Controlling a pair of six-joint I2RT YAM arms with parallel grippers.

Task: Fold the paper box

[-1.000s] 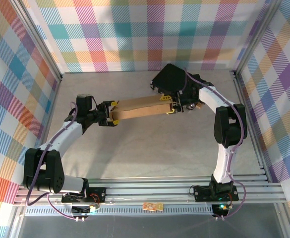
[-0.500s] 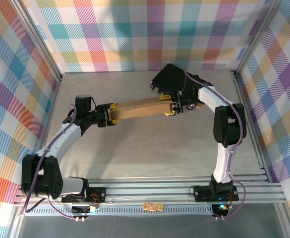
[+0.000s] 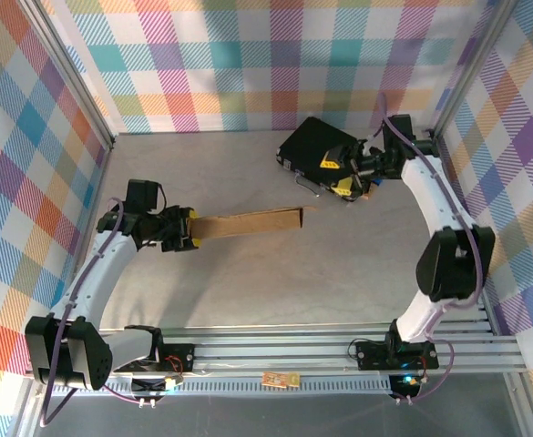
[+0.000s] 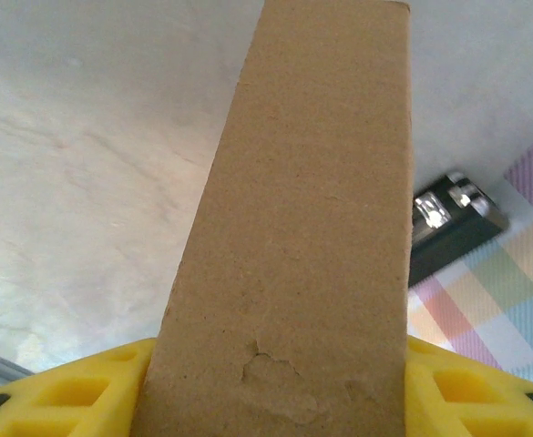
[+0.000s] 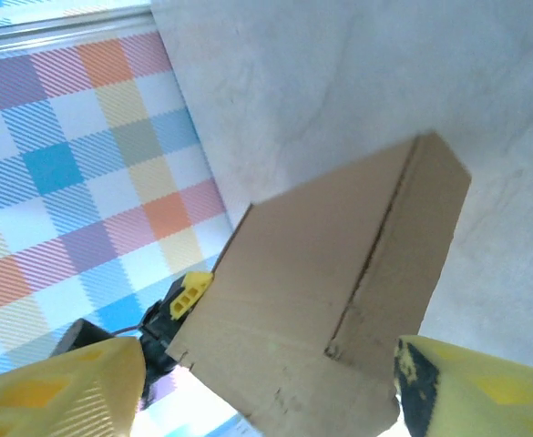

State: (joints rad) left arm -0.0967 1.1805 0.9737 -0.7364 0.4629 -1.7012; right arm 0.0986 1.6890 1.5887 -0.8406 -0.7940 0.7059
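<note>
The paper box [image 3: 248,222] is a flat brown cardboard box, held off the table by one end and reaching out to the right. My left gripper [image 3: 184,229] is shut on its left end. In the left wrist view the paper box [image 4: 293,255] runs away from the yellow fingers [image 4: 66,393] clamped on either side of it. My right gripper [image 3: 341,177] stands open over the near right corner of the black case, apart from the box. In the right wrist view the paper box [image 5: 339,291] hangs ahead of the right gripper [image 5: 266,401], beyond its spread fingertips.
A black hard case [image 3: 316,146] lies at the back of the table, right of centre, and its corner shows in the left wrist view [image 4: 448,232]. Plaid walls with metal posts [image 3: 84,91] close in three sides. Bare table [image 3: 275,282] lies in front of the box.
My right gripper has let go of the box's right end, opened and drawn back to the far right. My left arm has carried the box leftward and nearer.
</note>
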